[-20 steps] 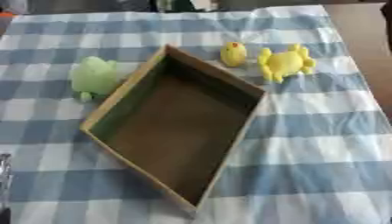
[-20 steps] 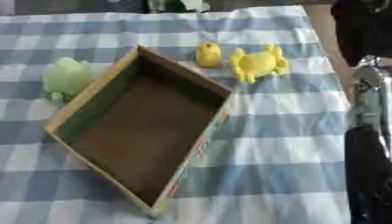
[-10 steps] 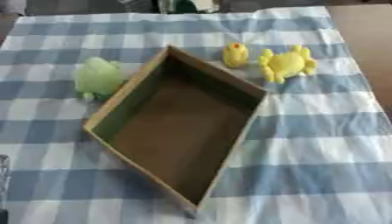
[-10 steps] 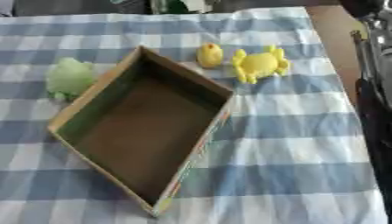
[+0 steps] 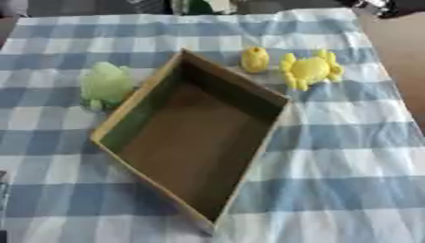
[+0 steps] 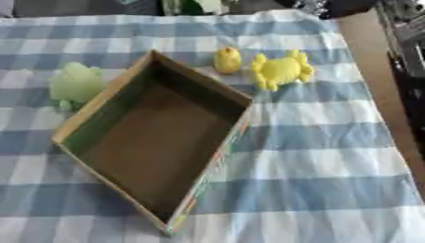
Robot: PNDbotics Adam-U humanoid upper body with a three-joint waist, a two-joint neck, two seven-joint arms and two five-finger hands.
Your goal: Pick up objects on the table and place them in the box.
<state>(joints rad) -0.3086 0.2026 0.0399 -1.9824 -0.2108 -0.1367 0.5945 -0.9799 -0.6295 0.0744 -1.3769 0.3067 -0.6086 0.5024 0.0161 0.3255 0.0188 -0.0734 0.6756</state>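
Box (image 5: 145, 111) empty. Right arm at 1 o'clock, hand state: cannot tell. Risk: reaching for crab toy (image 5: 309, 70) knocks duck (image 5: 254, 59) just beside it.

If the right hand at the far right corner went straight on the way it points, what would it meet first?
Likely the yellow crab-like toy, nearest that corner; but little of the right hand shows, so its heading is unsure.

Matt cardboard box (image 5: 124, 114), checked cloth (image 5: 332, 142)
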